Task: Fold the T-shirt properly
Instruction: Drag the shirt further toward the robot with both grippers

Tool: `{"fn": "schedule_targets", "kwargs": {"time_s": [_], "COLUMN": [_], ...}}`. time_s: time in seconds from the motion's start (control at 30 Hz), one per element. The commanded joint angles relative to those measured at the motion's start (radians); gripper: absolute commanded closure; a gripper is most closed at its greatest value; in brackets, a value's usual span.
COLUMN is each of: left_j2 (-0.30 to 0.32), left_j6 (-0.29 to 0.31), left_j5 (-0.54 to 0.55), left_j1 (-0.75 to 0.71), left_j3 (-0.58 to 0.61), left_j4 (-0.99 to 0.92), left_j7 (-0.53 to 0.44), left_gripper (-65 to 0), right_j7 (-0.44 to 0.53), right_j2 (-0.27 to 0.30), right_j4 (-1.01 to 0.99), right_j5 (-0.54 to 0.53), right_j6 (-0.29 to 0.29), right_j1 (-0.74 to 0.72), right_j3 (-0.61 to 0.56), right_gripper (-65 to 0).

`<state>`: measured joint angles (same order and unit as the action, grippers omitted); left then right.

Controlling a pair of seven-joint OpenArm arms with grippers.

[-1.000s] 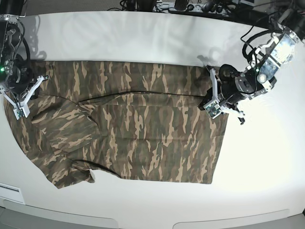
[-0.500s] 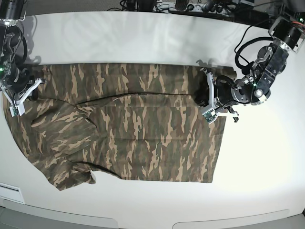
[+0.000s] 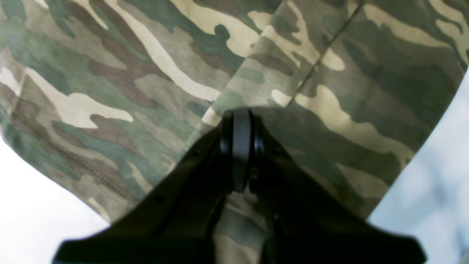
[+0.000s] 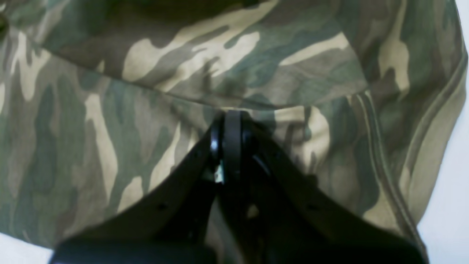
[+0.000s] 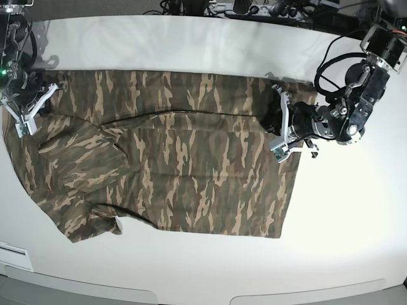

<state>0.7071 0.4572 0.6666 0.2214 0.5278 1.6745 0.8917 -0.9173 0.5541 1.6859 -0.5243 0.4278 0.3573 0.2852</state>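
Both grippers, left (image 3: 237, 121) and right (image 4: 228, 121), look clamped tight on folds of the T-shirt (image 5: 191, 152)

No words, labels or numbers can be read anywhere. The T-shirt (image 5: 172, 159) bears only camouflage print — no brand, no tag.

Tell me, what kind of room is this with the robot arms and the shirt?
Probably a robot lab or workshop. A wide white table holds one camouflage T-shirt, two robot arms reach over it, and a tangle of cables and electronics sits along the back edge.
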Motion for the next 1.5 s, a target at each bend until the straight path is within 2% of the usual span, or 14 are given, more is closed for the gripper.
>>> {"fn": "schedule_targets", "kwargs": {"time_s": [0.0,0.07,0.23,0.3,0.43,0.63,0.8,1.0,1.17,1.47], "left_j2": [0.013,0.014,0.027,0.040,0.076,0.143,0.167,0.174,0.193,0.232], "left_j6": [0.015,0.015,0.014,0.014,-0.010,-0.012,-0.012,-0.012,-0.011,-0.012], "left_j5": [-0.003,-0.004,-0.006,-0.049,-0.117,-0.132,-0.133,-0.131,-0.098,-0.193], "left_j1": [-0.009,-0.032,-0.112,-0.145,-0.192,-0.225,-0.230,-0.230,-0.249,-0.341], "left_j3": [0.001,0.001,0.001,0.001,0.001,0.001,0.001,0.001,0.001,0.001], "left_j4": [0.009,0.025,0.095,0.131,0.181,0.235,0.265,0.270,0.312,0.372], "left_j7": [0.060,0.061,0.082,0.081,0.077,0.078,0.079,0.091,0.108,0.104], "left_gripper": [0.0,0.0,0.0,0.0,0.0,0.0,0.0,0.0,0.0,0.0], "right_j7": [-0.073,-0.063,-0.063,-0.063,-0.064,-0.064,-0.064,-0.064,-0.063,-0.064], "right_j2": [0.009,0.009,0.009,0.009,0.009,0.009,0.009,0.009,0.008,0.008], "right_j4": [0.000,0.000,0.000,0.000,0.003,0.003,0.033,0.158,0.204,0.204], "right_j5": [0.029,0.061,0.060,0.061,0.061,0.061,0.060,0.065,0.140,0.137], "right_j6": [0.014,0.009,-0.002,-0.002,-0.001,-0.002,-0.021,-0.063,-0.102,-0.116], "right_j1": [0.027,0.050,0.095,0.113,0.154,0.205,0.252,0.349,0.381,0.420], "right_j3": [-0.003,-0.003,-0.003,-0.003,-0.003,-0.003,-0.003,-0.003,-0.003,-0.003], "right_gripper": [0.0,0.0,0.0,0.0,0.0,0.0,0.0,0.0,0.0,0.0]}}
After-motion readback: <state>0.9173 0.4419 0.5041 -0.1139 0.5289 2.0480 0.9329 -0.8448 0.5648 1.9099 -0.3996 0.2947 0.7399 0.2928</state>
